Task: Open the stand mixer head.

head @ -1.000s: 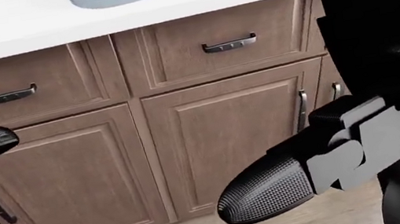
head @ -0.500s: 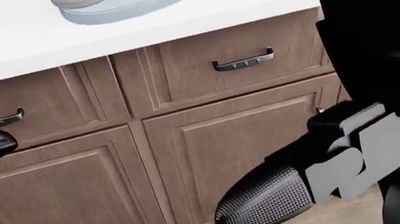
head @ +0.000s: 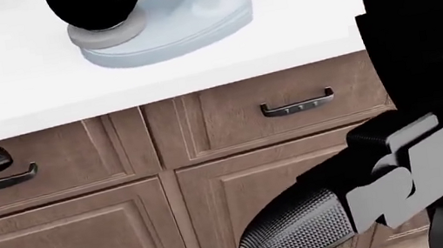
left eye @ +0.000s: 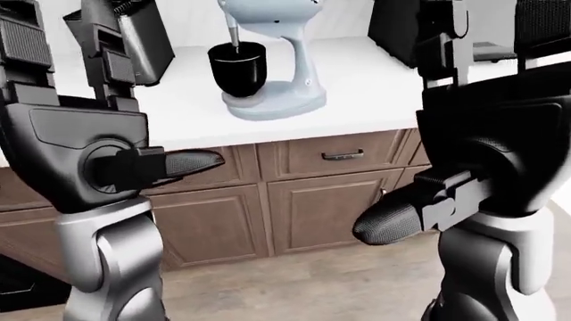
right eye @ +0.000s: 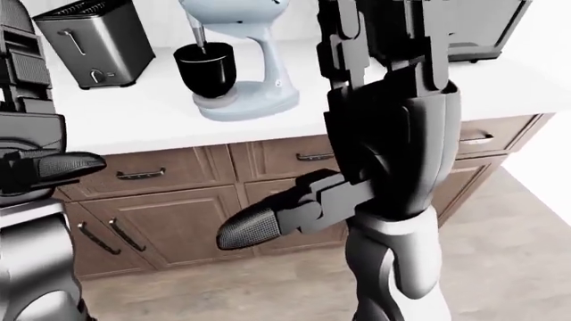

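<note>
The pale blue stand mixer (left eye: 284, 63) stands on the white counter (left eye: 375, 93), top centre in the left-eye view. Its head (right eye: 233, 12) is down, with the beater shaft reaching into the black bowl (left eye: 237, 67). The head view shows only its base (head: 176, 26) and the bowl's underside. My left hand (left eye: 192, 162) and right hand (left eye: 383, 222) hang low before the cabinet doors, below counter height and away from the mixer. Both are empty with fingers extended.
A silver toaster (right eye: 89, 43) stands left of the mixer. A dark appliance (right eye: 486, 27) sits at the counter's right, partly behind my right arm. Brown drawers with dark handles (head: 298, 104) and doors lie under the counter. Wood floor (right eye: 517, 247) runs to the right.
The whole head view has shifted: the counter and drawers slid down the picture, bringing the mixer's base and bowl into sight. The hands keep nearly the same place in view.
</note>
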`<state>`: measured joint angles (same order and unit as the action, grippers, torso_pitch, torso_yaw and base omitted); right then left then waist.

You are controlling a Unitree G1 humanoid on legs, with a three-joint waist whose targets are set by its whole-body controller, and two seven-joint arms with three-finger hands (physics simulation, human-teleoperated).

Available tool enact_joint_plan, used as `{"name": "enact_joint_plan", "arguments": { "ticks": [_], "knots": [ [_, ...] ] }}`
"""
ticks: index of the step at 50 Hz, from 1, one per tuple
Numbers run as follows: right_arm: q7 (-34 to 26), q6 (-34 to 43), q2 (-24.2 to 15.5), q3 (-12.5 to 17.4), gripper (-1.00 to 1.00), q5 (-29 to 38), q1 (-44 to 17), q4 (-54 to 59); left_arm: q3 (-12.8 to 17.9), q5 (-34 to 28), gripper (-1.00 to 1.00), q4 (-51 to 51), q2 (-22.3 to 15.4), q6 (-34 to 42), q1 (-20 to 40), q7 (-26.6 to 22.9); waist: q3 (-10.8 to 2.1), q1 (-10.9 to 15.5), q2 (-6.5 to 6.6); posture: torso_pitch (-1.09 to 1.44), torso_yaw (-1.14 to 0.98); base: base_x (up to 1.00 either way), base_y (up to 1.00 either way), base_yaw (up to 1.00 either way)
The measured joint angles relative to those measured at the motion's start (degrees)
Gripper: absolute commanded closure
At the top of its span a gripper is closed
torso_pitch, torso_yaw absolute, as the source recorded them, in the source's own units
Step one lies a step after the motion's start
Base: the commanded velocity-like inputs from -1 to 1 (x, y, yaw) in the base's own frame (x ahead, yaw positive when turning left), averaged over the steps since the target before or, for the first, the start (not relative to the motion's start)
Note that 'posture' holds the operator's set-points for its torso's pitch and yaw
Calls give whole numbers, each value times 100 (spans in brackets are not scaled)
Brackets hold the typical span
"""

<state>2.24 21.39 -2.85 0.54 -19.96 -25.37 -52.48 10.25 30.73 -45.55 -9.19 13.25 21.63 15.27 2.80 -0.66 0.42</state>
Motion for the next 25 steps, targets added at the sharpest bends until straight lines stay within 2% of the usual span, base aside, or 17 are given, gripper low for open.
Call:
{"name": "enact_joint_plan", "arguments": {
  "ticks": [2,4,5,6,8,9,10,11,12,13,14,15,17,19,20,23,25],
  "knots": [
    [-33,-22,32,-14,-100,-25,35,-42,10,-11,-97,-48,3,-70,-22,-19,-13,-4,102,0,0,48,0,0],
    [-41,66,71,-65,-100,-89,154,69,42,-14,-98,84,10,-50,-147,-3,282,47,-34,0,0,100,0,0],
    [-49,104,59,-101,-100,-94,165,91,76,-18,-97,117,13,-34,-189,18,332,70,-36,0,0,73,0,0],
    [-64,117,42,-132,-100,-72,156,93,103,-20,-98,139,17,-25,-204,36,278,86,5,0,0,0,0,0],
    [-105,31,43,-145,-100,23,54,45,128,-24,-98,80,-13,-70,-105,35,69,69,54,0,0,0,0,0],
    [-118,-12,60,-137,-100,59,9,40,120,-26,-97,62,-22,-113,-44,14,23,67,23,0,0,0,0,0],
    [-122,-21,91,-112,-100,46,-4,34,99,-24,-98,60,-28,-148,-8,-10,18,62,-65,0,0,100,0,0],
    [-121,-9,96,-89,-100,15,36,61,65,-17,-97,95,3,-161,-43,-30,127,62,-123,0,0,100,0,0],
    [-119,5,63,-66,-100,9,112,86,9,-9,-98,149,54,-148,-124,-40,274,34,-18,0,0,100,0,0],
    [-114,13,46,-59,-100,43,163,106,-33,-5,-98,181,69,-125,-199,-47,365,1,68,0,0,4,0,0],
    [-109,0,50,-62,-100,99,187,86,-46,0,-97,163,55,-100,-218,-53,312,-4,53,0,0,0,0,0],
    [-107,-19,65,-61,-100,142,167,80,-37,4,-97,145,39,-82,-182,-55,197,-16,54,0,0,0,0,0],
    [-112,-21,96,-47,-100,141,75,114,4,-5,-97,144,9,-85,-80,-53,44,22,124,0,0,44,0,0],
    [-128,20,118,-72,-100,57,185,143,4,-22,-97,191,25,-74,-162,-41,266,69,23,0,0,100,0,0],
    [-142,35,100,-120,-100,50,203,128,40,-31,-97,167,30,-74,-210,-26,321,95,-5,0,0,34,0,0],
    [-197,-33,86,-176,-100,106,117,4,111,-42,-97,58,8,-131,-128,-3,34,52,119,0,0,0,0,0],
    [-199,-41,131,-154,-100,62,83,-28,108,-34,-97,36,-12,-182,-66,-27,31,70,10,0,0,62,0,0]
  ]
}}
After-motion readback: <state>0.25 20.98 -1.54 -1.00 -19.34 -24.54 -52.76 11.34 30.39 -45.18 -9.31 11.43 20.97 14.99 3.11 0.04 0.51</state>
